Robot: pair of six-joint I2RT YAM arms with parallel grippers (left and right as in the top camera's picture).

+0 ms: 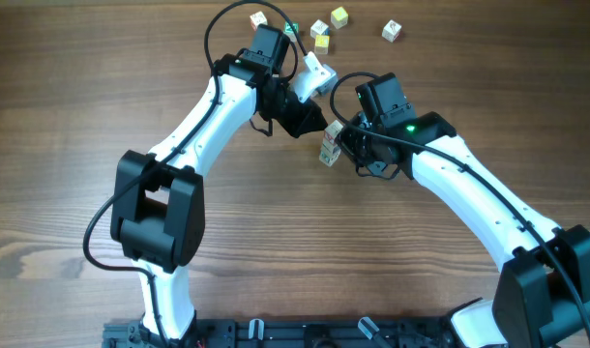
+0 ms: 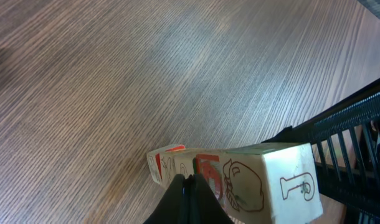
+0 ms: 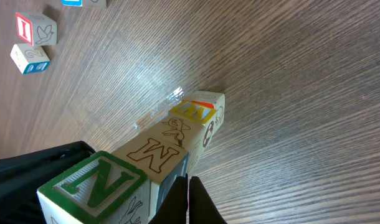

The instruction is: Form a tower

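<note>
1. Wood with thin dark lines makes up the big brown table [image 1: 73, 126] under everything we see.
2. Our two white and black arms come next. Our left arm [image 1: 203, 116] comes up from the near edge and bends toward the middle. Our right arm [image 1: 469, 184] comes in from the other side, and a small green light [image 1: 409, 127] glows on it.
3. Between the two arm ends stands the tower [image 1: 331, 145]. It is near the middle of the table, a bit toward the far side. It is one cube wide and several cubes tall, and it stands on the wood. From the right wrist we see a green N on its top, a brown M just below, and a yellow letter lower down.
4. Our left gripper [image 2: 189, 186] has its two black fingers pushed together with nothing between them. Its tip is right by the side of the tower. We cannot tell if it touches.
5. Our right gripper [image 3: 187, 183] is pushed together too, with nothing in it. Its tip is just beside the tower on the other side.
6. Six loose cubes [image 1: 392, 31] lie near the far edge, well apart from the tower. One shows a red I and a bird.
</note>
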